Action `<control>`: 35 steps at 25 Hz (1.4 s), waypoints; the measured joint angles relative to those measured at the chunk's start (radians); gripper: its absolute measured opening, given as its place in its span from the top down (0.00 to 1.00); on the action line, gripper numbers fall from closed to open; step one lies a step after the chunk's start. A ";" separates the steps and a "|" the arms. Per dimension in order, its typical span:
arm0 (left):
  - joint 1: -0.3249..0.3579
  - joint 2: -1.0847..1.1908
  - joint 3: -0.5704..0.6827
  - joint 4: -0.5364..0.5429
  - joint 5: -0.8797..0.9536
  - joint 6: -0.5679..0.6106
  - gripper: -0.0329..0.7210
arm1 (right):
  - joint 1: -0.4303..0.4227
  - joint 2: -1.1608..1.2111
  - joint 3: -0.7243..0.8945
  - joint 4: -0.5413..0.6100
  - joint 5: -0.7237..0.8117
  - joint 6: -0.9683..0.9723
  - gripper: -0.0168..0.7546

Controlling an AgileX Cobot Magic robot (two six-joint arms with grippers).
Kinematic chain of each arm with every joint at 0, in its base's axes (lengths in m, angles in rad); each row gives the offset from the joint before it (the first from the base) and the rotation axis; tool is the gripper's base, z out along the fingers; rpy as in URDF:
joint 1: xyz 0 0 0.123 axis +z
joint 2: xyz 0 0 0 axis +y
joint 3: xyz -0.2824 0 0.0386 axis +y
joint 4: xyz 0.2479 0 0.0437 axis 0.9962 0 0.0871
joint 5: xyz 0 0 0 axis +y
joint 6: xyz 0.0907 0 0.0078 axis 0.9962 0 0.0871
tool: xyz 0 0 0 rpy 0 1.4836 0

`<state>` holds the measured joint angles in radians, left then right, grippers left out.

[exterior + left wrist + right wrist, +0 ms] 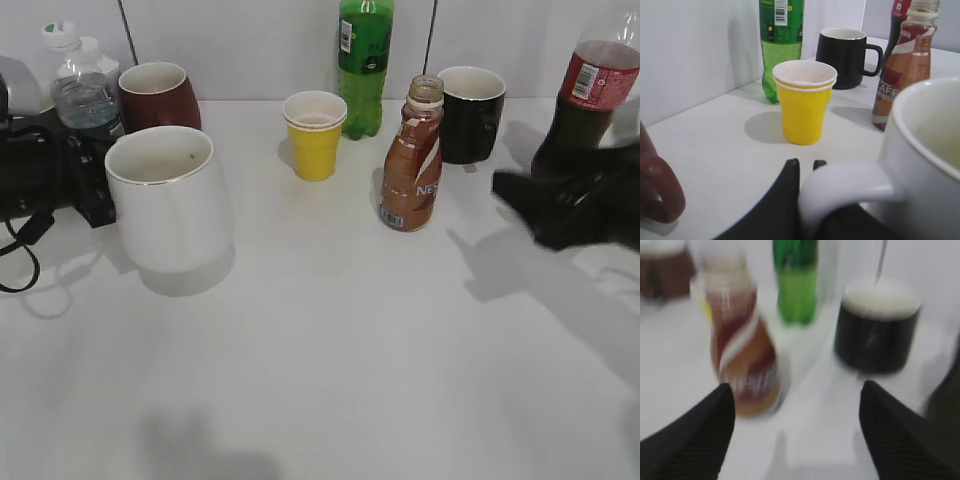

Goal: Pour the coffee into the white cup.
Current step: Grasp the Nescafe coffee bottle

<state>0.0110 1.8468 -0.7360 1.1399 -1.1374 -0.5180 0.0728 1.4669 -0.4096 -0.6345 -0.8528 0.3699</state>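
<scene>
Exterior view first: white cup (168, 197) held upright a little above the table's (330, 380) left side, handle side turned toward the left gripper (95, 190), partly hidden behind the cup. Coffee bottle (412, 160) standing uncapped mid-table, between a yellow cup (314, 134) and a black mug (470, 112). Right gripper (525, 200) showing as a dark blur, just right of the coffee bottle, not touching it.

Left wrist view: white cup (920, 165) filling the right foreground, its handle lying between the dark fingers (787, 200), closed around it.

Right wrist view, blurred: two fingers (700, 435) spread wide apart, holding nothing; coffee bottle (742, 360) standing beyond the left fingertip, only partly within the gap, black mug (877, 330) farther right.
</scene>
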 joint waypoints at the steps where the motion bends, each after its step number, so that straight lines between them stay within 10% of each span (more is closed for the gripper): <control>1: 0.000 0.000 0.000 0.000 0.000 0.000 0.90 | 0.005 0.041 -0.001 -0.019 -0.006 0.004 0.19; 13: 0.000 0.000 0.000 -0.003 0.016 0.000 0.90 | 0.163 0.364 -0.180 -0.121 -0.041 0.009 0.12; 35: 0.000 0.000 0.000 -0.004 0.016 0.000 0.90 | 0.171 0.587 -0.445 -0.144 -0.067 0.042 0.19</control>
<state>0.0110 1.8468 -0.7360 1.1355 -1.1212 -0.5180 0.2433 2.0535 -0.8546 -0.7782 -0.9201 0.4114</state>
